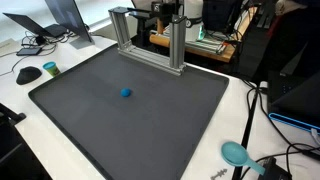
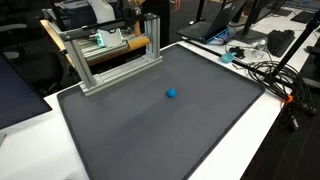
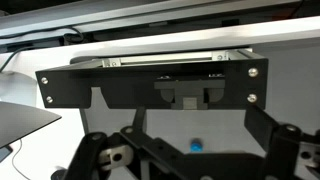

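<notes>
**Facing a small blue ball with fingers spread**

Lying alone near the middle of a dark grey mat [image 1: 160, 130], the ball [image 1: 125, 93] shows in both exterior views, with bare mat all around it [image 2: 172, 94]. The mat covers most of a white counter [image 1: 238, 105]. An aluminium frame [image 1: 150, 40] of upright posts and a crossbar stands on the mat's far edge, well apart from the ball.

In the wrist view the fingers [image 3: 290, 150] are spread wide, one black finger at the lower left and one at the lower right, and they pinch nothing. The ball [image 3: 196, 144] appears small and far off in the gap between them, touching neither. A black plate [image 3: 150, 85] with pale screws at its corners runs across that view above the ball, with a silver bar just behind it. What the plate belongs to cannot be told.

Cables [image 1: 275, 160] trail over the counter beside one corner of the mat, and a teal scoop [image 1: 235, 153] lies just beside them. A dark mouse [image 1: 28, 74] rests on the counter off the mat's opposite side. Desks with laptops and other gear fill the background behind the frame [image 2: 110, 55].
</notes>
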